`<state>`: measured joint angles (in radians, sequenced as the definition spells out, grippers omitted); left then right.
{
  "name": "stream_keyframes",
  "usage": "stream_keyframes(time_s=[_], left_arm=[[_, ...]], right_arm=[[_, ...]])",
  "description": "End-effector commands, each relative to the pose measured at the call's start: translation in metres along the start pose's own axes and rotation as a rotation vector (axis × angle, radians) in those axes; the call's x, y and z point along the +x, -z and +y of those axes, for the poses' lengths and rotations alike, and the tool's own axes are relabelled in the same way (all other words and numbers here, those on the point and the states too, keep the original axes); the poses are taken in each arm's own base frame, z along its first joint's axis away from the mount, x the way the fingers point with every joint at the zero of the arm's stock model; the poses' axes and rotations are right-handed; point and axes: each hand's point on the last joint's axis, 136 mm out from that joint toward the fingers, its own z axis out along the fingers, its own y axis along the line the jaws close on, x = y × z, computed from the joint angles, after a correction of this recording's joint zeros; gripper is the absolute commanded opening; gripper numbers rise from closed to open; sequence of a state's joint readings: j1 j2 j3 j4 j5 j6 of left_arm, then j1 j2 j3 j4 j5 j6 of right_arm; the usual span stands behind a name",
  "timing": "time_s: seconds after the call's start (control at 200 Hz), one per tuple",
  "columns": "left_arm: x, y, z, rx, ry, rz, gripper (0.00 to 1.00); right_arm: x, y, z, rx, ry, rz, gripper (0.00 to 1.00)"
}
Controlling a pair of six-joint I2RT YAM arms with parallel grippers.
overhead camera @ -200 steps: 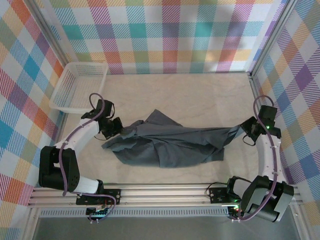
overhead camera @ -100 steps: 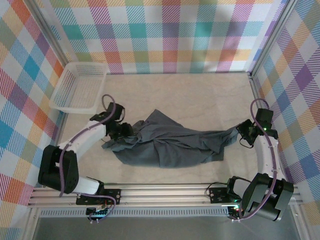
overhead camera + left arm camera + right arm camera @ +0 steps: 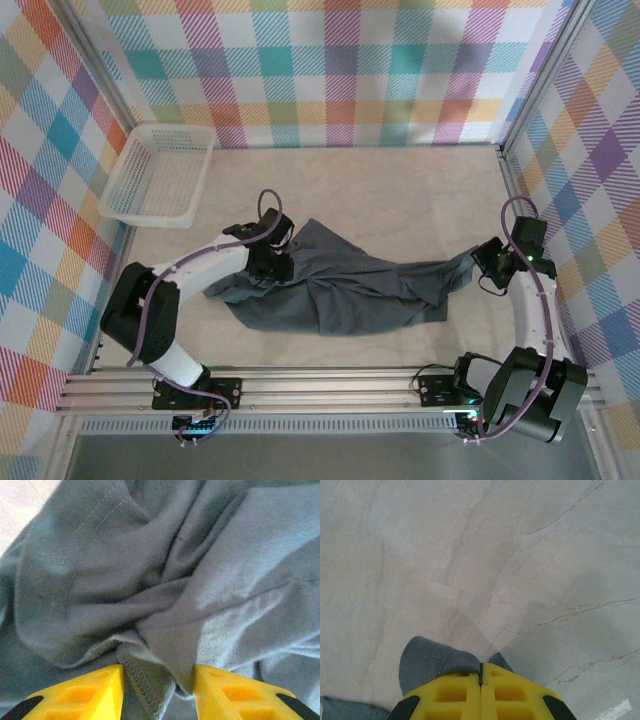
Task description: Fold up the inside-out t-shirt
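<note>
Slate blue-grey cloth is seen heaped in one crumpled mass at the middle of the marble-patterned table (image 3: pixel 400 190): the inside-out t-shirt (image 3: pixel 340 290), plain and unprinted. It is bunched into deep folds, with one corner raised toward the back and a narrow tail drawn out to the right. In the left wrist view an overlocked seam (image 3: pixel 145 685) is shown exposed on a fold.

One t-shirt, one white mesh basket (image 3: pixel 150 219) and two grippers are counted. The basket is set at the far left corner, well apart from the garment.

The left gripper (image 3: pixel 278 268) is lowered onto the shirt's left part. Its yellow fingers (image 3: pixel 90 690) are held parted, and the seamed fold is lodged between them (image 3: pixel 159 672); whether that fold is pressed cannot be told.

The right gripper (image 3: pixel 480 266) is placed at the shirt's right end. Its jaws are clenched together (image 3: pixel 480 667), and a small lobe of the t-shirt (image 3: pixel 427 662) is pinched in them, protruding beyond the tips over bare table.
</note>
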<state>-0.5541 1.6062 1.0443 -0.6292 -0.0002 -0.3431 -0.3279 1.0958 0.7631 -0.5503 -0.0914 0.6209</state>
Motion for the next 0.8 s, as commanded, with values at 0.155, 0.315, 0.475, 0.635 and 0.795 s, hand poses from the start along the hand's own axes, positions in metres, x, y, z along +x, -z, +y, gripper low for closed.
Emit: stream_keyframes(time_s=[0.155,0.315,0.475,0.635,0.795], left_arm=[[-0.014,-0.002,0.049,-0.258,0.038,-0.041,0.36],[-0.017,0.008,0.088,-0.279,0.158,-0.055,0.1],[-0.014,0.02,0.088,-0.126,0.248,-0.094,0.0],[-0.008,0.025,0.005,0.315,0.152,-0.101,0.0],[-0.004,0.035,-0.064,0.383,0.025,-0.136,0.25]], right_arm=[[-0.018,0.019,0.009,-0.005,-0.002,-0.074,0.0],[-0.049,0.044,0.0,0.089,-0.014,-0.209,0.0],[-0.07,0.055,-0.014,0.128,-0.089,-0.267,0.0],[-0.048,0.039,-0.013,0.056,-0.106,-0.196,0.0],[-0.022,0.028,-0.013,-0.004,-0.088,-0.127,0.0]])
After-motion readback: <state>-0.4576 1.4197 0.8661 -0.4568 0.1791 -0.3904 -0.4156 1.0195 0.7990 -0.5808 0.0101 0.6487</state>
